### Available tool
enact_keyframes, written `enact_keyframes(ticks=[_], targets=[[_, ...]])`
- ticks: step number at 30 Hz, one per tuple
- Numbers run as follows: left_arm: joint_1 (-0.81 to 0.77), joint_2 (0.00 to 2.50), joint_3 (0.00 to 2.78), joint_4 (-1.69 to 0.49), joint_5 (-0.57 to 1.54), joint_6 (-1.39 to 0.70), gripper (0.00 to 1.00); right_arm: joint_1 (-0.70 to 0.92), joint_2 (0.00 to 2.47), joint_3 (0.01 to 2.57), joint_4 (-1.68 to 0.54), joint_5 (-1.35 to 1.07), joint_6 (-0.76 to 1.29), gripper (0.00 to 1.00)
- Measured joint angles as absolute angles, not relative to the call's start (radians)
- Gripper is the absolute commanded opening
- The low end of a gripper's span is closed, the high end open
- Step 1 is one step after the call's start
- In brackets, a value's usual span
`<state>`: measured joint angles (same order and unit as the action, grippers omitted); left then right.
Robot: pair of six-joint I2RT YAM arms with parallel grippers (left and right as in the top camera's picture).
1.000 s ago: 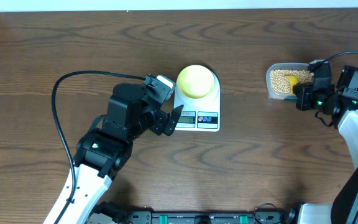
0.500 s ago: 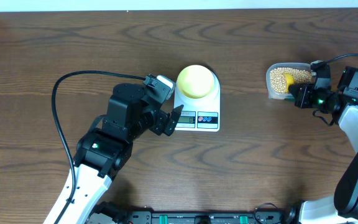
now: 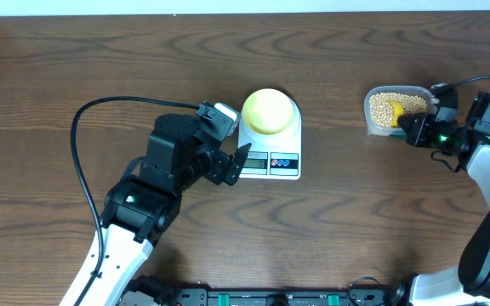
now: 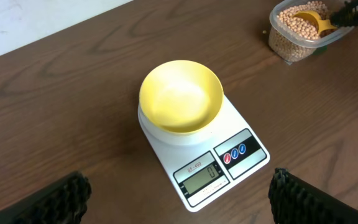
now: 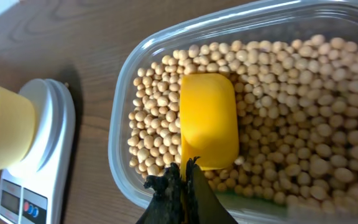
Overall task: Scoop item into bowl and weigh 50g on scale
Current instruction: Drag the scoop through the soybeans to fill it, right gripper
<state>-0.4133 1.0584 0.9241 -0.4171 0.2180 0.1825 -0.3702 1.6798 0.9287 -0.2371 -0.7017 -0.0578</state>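
Note:
The pale yellow-green bowl (image 3: 268, 110) stands empty on the white scale (image 3: 281, 161), whose screen reads 0 in the left wrist view (image 4: 205, 173); the bowl (image 4: 180, 96) shows there too. Beige beans (image 5: 291, 130) fill a clear tub (image 3: 373, 123) at the right. My right gripper (image 5: 185, 177) is shut on the handle of a yellow scoop (image 5: 207, 118) whose cup lies on the beans, bottom up. In the overhead view that gripper (image 3: 417, 127) sits at the tub's right side. My left gripper (image 3: 232, 163) is open and empty beside the scale's front left.
The left arm's black cable (image 3: 88, 127) loops over the table's left half. The scale (image 5: 39, 155) and bowl (image 5: 2, 127) show at the left of the right wrist view. The table's far edge (image 3: 245, 12) runs along the top.
My right gripper has shifted slightly with the scoop at the tub. The left arm, bowl and scale have not moved.

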Motion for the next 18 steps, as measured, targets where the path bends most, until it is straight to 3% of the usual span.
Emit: enact_keyframes(ticks=[18], targets=[[-0.413,1.058,0.924,-0.417,0.218,0.183,0.94,-0.500,1.689,0.928,-0.196,-0.905,0.055,0.01]])
